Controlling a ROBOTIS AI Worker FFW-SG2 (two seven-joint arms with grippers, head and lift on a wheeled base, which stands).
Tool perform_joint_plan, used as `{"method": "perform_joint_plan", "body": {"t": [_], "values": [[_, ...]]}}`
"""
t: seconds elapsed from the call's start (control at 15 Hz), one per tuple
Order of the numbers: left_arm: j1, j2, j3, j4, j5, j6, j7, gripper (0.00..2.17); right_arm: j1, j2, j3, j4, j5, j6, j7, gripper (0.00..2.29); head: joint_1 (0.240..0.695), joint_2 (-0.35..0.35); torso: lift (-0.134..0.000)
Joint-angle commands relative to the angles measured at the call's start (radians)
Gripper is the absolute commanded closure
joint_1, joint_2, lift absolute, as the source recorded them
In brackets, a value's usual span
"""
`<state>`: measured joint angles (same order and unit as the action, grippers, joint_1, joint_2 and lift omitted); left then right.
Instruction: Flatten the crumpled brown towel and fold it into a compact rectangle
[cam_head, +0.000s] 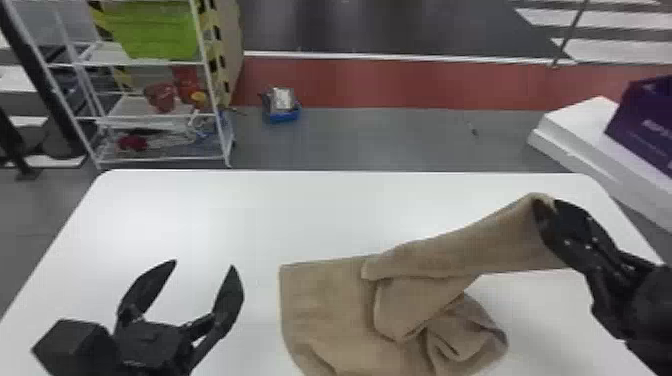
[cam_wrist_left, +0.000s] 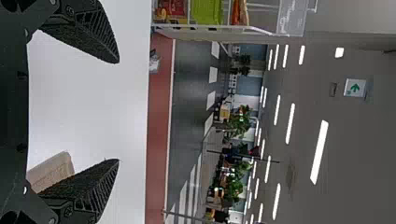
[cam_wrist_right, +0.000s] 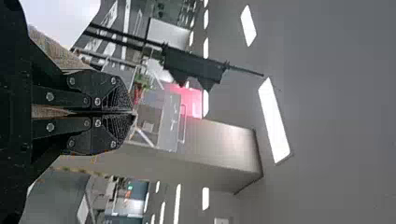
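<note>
Okay so the brown towel (cam_head: 320, 305) has one end pinched in the right gripper (cam_wrist_right: 133, 113), the rest bunched toward the wide-open left gripper (cam_head: 204, 264) on the desk (cam_head: 225, 210); one-sided pulling could drag everything crooked.

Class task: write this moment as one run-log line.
right black two-fingered tool: shut on raised part of brown cloth towel | rest of towel: rumpled on flat white table | left tool: open, empty

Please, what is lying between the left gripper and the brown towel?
In the head view, only bare white table lies between the left gripper and the towel.
</note>
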<state>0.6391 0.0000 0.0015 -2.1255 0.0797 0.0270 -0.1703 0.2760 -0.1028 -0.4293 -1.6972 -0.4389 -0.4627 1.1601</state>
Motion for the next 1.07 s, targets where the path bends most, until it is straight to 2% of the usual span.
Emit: {"method": "perform_joint_plan", "body": {"t": [0.0,0.13,0.2,0.27,0.33,0.47,0.53,0.6,0.67,0.73,0.87,1.0], "values": [[-0.001,-0.003,0.0,0.001,0.0,0.0,0.0,0.14,-0.064,-0.038,-0.103,0.111,-0.023,0.008,-0.002,1.08,0.695,-0.127,-0.124],[-0.001,-0.003,-0.002,0.001,0.0,0.0,0.0,0.14,-0.11,-0.067,-0.161,0.166,-0.03,0.048,-0.007,1.08,0.695,-0.181,-0.124],[-0.001,-0.003,-0.002,0.001,0.0,0.0,0.0,0.14,-0.115,-0.083,-0.177,0.183,-0.014,0.051,-0.005,1.08,0.695,-0.234,-0.124],[-0.001,-0.003,-0.002,0.001,0.0,0.0,0.0,0.14,-0.115,-0.089,-0.187,0.188,0.028,0.048,0.001,1.08,0.695,-0.257,-0.124],[0.001,-0.003,0.0,0.001,0.0,-0.003,0.0,0.14,-0.115,-0.089,-0.201,0.194,0.131,0.02,0.013,1.06,0.695,-0.271,-0.124],[-0.001,-0.003,0.0,0.003,0.0,-0.003,0.0,0.14,-0.113,-0.087,-0.213,0.223,0.305,-0.102,0.015,0.83,0.695,-0.284,-0.124],[-0.003,-0.003,0.0,0.009,0.0,-0.003,0.0,0.14,-0.113,-0.087,-0.224,0.234,0.378,-0.124,0.01,0.63,0.695,-0.283,-0.124],[-0.004,-0.003,0.0,0.012,0.0,-0.003,0.0,0.14,-0.113,-0.087,-0.244,0.254,0.393,-0.124,-0.019,0.42,0.695,-0.277,-0.124],[-0.004,-0.003,0.0,0.013,0.0,-0.006,-0.002,0.14,-0.121,-0.087,-0.27,0.277,0.407,-0.115,-0.106,0.42,0.695,-0.277,-0.124],[-0.004,-0.003,0.0,0.013,0.0,-0.006,-0.002,0.14,-0.133,-0.089,-0.306,0.301,0.427,-0.09,-0.188,0.32,0.695,-0.285,-0.124],[-0.003,-0.003,0.008,0.015,0.003,-0.006,-0.005,0.14,-0.141,-0.101,-0.356,0.312,0.428,0.054,-0.316,0.17,0.695,-0.335,-0.124],[-0.009,-0.003,0.009,0.022,0.006,-0.006,-0.009,0.14,-0.138,-0.104,-0.39,0.312,0.444,0.091,-0.321,0.13,0.695,-0.35,-0.124]]}}
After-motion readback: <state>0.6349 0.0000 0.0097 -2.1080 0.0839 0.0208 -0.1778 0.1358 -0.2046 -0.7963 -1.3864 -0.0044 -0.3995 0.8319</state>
